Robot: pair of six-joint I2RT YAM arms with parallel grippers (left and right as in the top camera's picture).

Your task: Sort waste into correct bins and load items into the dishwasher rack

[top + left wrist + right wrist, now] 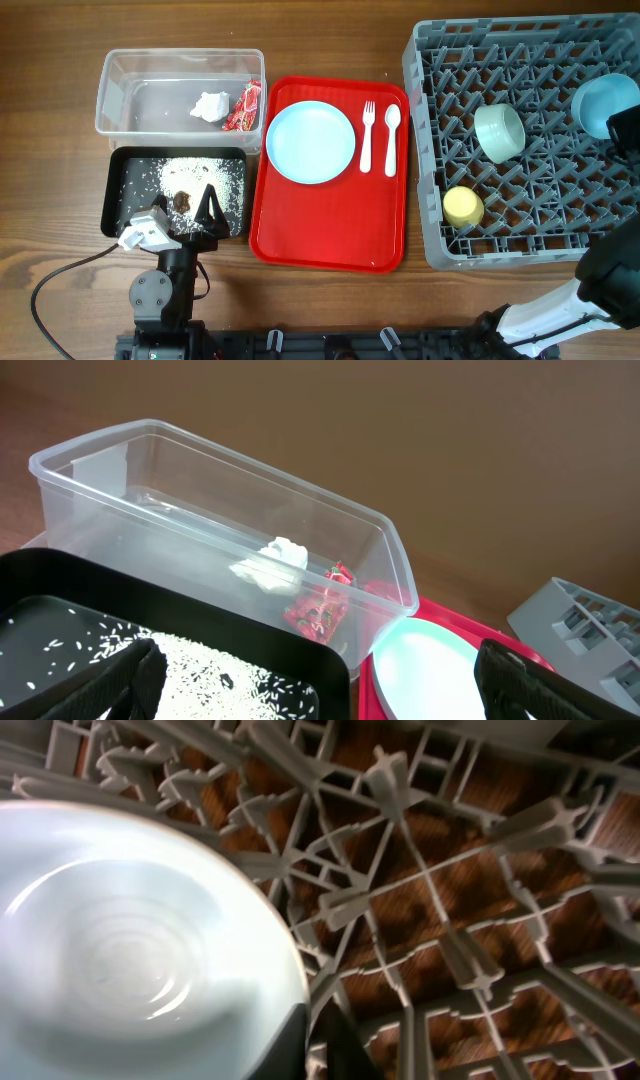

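Observation:
The clear tub [120,100] holds the white tissue [210,105] and the red sauce packet [242,107]; both also show in the left wrist view, the tissue [272,560] and the packet [318,610]. The black tray [112,195] holds rice crumbs [185,175] and brown scraps [183,200]. My left gripper [185,212] hangs open and empty over the tray. The pale blue plate [311,142], fork [367,135] and spoon [392,140] lie on the red tray. The grey rack [540,60] holds the mint bowl [499,132], yellow cup [463,207] and pale blue bowl [603,103]. My right gripper [322,1045] pinches that bowl's rim [130,940].
The flat red tray [330,230] sits between the black tray and the rack. A black cable [60,275] loops on the table at the front left. The rack's upright pegs [430,890] stand close around my right gripper.

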